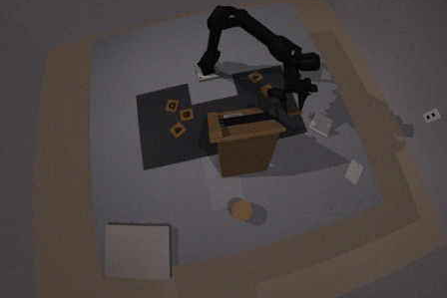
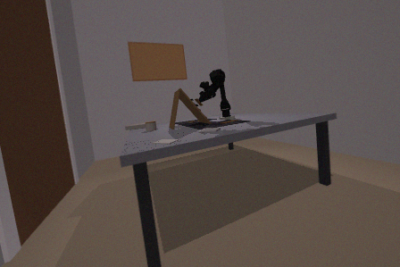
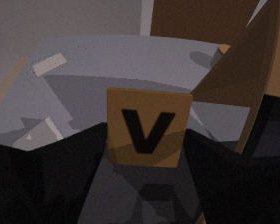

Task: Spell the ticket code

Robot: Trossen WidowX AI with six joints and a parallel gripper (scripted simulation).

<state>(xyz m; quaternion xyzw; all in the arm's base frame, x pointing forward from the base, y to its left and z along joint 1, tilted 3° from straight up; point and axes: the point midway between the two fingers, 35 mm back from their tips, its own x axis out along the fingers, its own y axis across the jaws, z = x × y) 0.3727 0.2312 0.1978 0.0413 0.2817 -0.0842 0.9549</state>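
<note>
My gripper (image 1: 293, 108) (image 3: 145, 131) is shut on a square orange-brown tile marked V (image 3: 150, 102), held up in front of the wrist camera. It is above the table, just beyond the right end of the wooden board (image 1: 248, 156) (image 2: 177, 105), clear of the dark rail (image 1: 246, 120). The board's side shows at the right of the wrist view. Tiles that look like D (image 1: 172, 106), B (image 1: 187, 114) and A (image 1: 178, 130) lie on the dark mat (image 1: 155, 149). Another tile (image 1: 255, 77) and one partly hidden tile (image 1: 266, 90) lie near the arm. The ticket's print is unreadable.
A pale block (image 1: 321, 125) lies right of the board and a pale card (image 1: 354, 171) (image 3: 50, 65) farther off. A round orange-topped object (image 1: 241, 210) (image 2: 151, 126) stands behind the board. A large pale box (image 1: 137, 252) is at the table's corner.
</note>
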